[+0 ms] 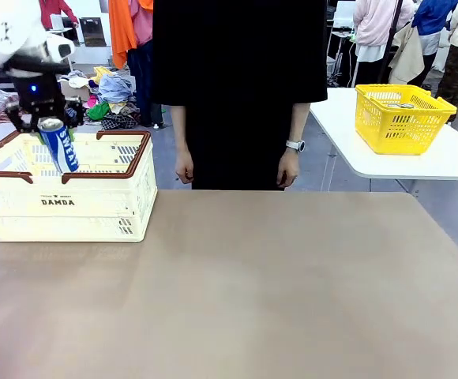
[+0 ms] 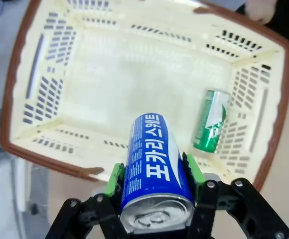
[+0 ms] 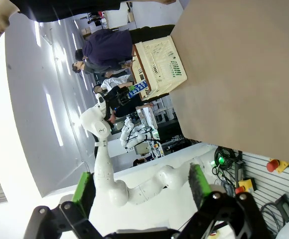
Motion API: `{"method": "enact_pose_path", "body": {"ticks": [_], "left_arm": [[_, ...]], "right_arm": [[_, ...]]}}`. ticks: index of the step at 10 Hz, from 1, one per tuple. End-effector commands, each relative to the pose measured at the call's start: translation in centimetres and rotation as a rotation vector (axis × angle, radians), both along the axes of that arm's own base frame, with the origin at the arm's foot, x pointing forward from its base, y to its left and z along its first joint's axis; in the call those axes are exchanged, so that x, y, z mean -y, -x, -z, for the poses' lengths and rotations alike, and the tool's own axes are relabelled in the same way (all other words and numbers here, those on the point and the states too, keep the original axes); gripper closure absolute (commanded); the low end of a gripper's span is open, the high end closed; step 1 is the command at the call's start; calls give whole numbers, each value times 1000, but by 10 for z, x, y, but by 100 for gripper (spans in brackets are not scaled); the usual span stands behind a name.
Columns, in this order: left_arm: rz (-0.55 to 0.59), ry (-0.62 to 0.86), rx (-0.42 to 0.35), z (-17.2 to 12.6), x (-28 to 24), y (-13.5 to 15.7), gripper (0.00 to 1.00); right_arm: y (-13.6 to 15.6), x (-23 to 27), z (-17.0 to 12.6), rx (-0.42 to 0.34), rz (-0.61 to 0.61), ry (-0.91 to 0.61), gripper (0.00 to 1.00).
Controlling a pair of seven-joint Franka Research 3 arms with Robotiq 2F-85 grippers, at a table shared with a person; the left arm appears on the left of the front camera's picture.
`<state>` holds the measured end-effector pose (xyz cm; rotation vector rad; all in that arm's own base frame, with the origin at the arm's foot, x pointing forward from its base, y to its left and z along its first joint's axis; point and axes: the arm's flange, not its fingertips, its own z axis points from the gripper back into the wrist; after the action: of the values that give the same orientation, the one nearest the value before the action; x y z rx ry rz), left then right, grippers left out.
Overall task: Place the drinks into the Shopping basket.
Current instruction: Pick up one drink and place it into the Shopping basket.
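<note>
Front view, containers: the cream Shopping basket (image 1: 95,207) is sitting at the far left of the table (image 1: 253,292). A yellow basket (image 1: 403,122) is standing on a separate white table behind, its contents too small to tell.
Front view, grip: the left gripper (image 1: 46,120) is clamping the blue can (image 1: 61,148) near its silver top, over the Shopping basket's open mouth.
Front view, axis: the blue can is hanging near upright, its lower end leaning toward picture right.
Left wrist view, contents: the green can (image 2: 212,121) is lying on its side on the basket floor, just beside the end wall at picture right, its long axis running along that wall.
Left wrist view, grip: the green pads are pressing both flanks of the blue can. Its silver top is facing the camera and its long axis is pointing down into the basket.
Right wrist view, grip: the right gripper (image 3: 142,191) is standing spread wide, holding nothing, well apart from the basket.
</note>
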<state>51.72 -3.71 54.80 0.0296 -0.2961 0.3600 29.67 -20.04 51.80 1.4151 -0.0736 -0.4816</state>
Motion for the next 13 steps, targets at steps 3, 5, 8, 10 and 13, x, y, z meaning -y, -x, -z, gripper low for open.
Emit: {"method": "enact_pose_path", "body": {"ticks": [3, 5, 8, 10, 13], "left_arm": [[45, -36, -3, -17, 8, -1, 100], [45, -36, -3, -17, 8, -1, 100], [180, -65, -30, 14, 26, -20, 100], [285, -94, -70, 33, 37, -38, 100], [298, -99, -138, 74, 44, -66, 100]], "right_arm": [[0, 0, -6, -1, 1, -17, 0], [0, 0, -6, -1, 1, -17, 0], [0, 0, -6, -1, 1, -17, 0], [0, 0, -6, -1, 1, -17, 0], [0, 0, -6, -1, 1, -17, 0]]}}
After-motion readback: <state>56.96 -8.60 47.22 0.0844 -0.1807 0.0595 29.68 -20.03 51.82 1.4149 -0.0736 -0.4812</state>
